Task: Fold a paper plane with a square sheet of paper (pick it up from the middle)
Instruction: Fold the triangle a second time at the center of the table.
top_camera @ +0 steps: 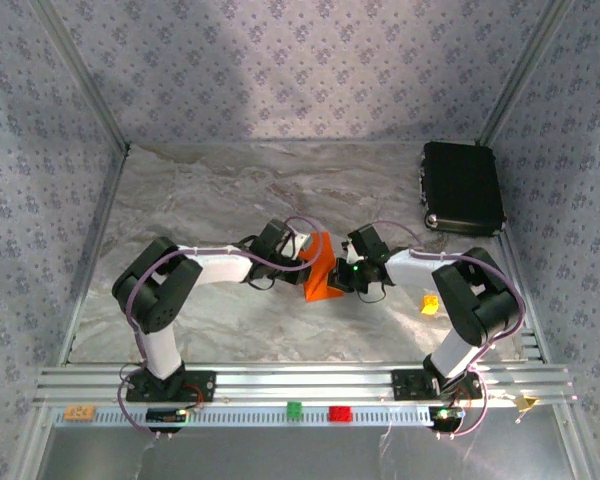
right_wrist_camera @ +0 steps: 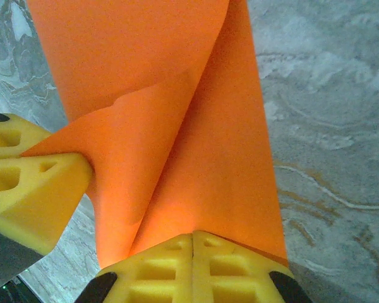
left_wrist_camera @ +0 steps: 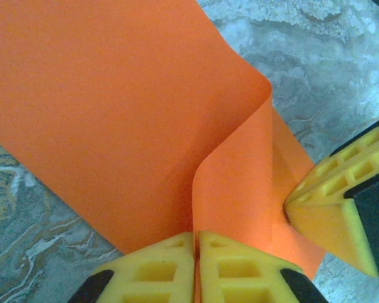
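Both grabbers clamped tight rn. My left gripper [left_wrist_camera: 196, 252] pinches the square sheet of paper [left_wrist_camera: 114, 113] right where it curls back on itself, and my right gripper [right_wrist_camera: 192, 252] nips the same sheet just beside it, from the right. The paper's propped up between them, mid table [top_camera: 230, 190], bent in a soft loop w/ no sharp crease that I can see. Imo it's super light + floppy, so it'll sag wherever I'm not holding it. Prob tears if the arms pull apart, and dents easy too. Best hold = edges close to the fold line, gentle squeeze.
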`<control>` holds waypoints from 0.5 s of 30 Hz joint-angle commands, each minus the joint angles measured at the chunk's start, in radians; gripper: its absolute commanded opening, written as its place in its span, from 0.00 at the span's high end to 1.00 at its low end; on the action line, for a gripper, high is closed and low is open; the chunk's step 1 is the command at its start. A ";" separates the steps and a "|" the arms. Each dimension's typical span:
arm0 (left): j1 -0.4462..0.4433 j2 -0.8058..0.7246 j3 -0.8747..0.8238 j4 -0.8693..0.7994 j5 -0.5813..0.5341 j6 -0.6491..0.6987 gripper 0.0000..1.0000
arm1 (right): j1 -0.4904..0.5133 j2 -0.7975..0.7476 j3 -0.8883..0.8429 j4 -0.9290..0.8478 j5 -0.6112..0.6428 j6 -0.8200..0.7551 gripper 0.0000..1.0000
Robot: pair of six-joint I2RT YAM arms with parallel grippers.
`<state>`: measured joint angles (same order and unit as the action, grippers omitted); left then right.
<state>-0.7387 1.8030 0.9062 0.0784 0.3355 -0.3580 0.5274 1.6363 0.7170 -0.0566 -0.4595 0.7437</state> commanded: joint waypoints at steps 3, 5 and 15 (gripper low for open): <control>0.006 0.020 0.025 -0.005 -0.015 0.017 0.91 | -0.006 -0.004 -0.012 -0.062 0.028 -0.012 0.99; 0.006 0.022 0.028 -0.006 -0.015 0.016 0.91 | -0.005 -0.003 -0.012 -0.063 0.028 -0.012 0.99; 0.006 0.032 0.026 -0.005 -0.021 0.016 0.91 | -0.006 -0.001 -0.013 -0.063 0.025 -0.012 0.99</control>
<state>-0.7387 1.8198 0.9077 0.0792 0.3244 -0.3565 0.5255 1.6363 0.7170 -0.0566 -0.4595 0.7437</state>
